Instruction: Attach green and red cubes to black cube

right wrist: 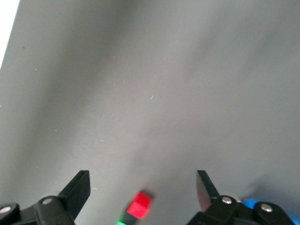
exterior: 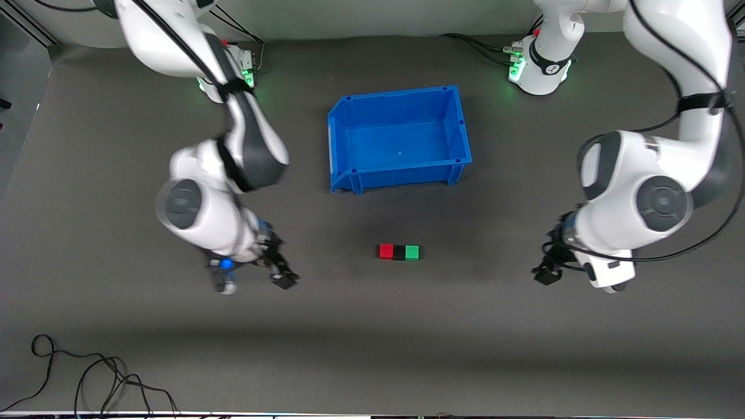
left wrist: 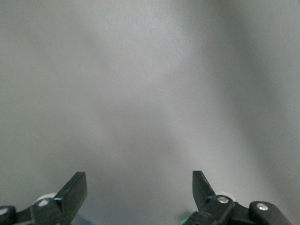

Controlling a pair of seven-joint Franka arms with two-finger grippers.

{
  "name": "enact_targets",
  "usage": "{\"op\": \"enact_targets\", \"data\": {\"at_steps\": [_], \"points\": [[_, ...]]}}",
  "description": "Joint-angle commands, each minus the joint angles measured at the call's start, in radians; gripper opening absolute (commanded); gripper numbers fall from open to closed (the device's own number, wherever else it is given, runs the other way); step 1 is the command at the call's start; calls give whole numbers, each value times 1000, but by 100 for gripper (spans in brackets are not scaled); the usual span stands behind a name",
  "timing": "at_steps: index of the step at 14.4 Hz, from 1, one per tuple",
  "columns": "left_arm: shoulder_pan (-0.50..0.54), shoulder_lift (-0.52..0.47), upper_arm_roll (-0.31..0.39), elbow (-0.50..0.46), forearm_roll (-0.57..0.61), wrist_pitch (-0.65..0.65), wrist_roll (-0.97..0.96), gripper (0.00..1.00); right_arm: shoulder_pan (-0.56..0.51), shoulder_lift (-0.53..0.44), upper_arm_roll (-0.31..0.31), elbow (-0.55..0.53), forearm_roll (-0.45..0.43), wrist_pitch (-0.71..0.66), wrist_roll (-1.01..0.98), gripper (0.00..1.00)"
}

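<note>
Cable: lies nearest, loose on bench.
Cubes: red cube, black cube, green cube touching in row.
Left gripper: fingers wide apart, empty.
Right gripper: same.
Advice: probably finished; back away without bumping the row.

Dark grey mat under even overhead light.

The matte table covering fills almost the whole front view, creased faintly and shaded softly in bands. At 7 o'clock a loose black cable curls across it. Along 12 o'clock runs a pale grey wall strip; at 9 o'clock, darker floor.
</note>
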State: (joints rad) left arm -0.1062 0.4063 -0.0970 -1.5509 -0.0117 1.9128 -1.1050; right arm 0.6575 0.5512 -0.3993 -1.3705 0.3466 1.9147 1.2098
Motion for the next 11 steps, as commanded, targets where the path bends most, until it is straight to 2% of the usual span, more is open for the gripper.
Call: {"op": "enact_targets", "data": {"at_steps": [1, 3, 4, 7, 9, 11], "points": [[117, -118, -6, -90, 7, -37, 427, 100, 7, -124, -96, -45, -21, -133, -241, 100], [175, -164, -6, -97, 9, -78, 766, 100, 10, -184, -168, -56, -44, -210, -378, 100], [183, -185, -6, -98, 9, -83, 889, 100, 8, -218, -185, -64, -75, -245, -444, 100], [192, -240, -6, -109, 18, -112, 1045, 100, 7, -324, -204, -104, -196, -264, -609, 100], [194, -309, -6, -177, 62, -103, 1135, 100, -36, -397, -182, -142, -271, -260, -712, 100], [220, -354, -7, -207, 61, -109, 1145, 100, -170, -468, -62, -188, -307, -252, -858, 100]]}}
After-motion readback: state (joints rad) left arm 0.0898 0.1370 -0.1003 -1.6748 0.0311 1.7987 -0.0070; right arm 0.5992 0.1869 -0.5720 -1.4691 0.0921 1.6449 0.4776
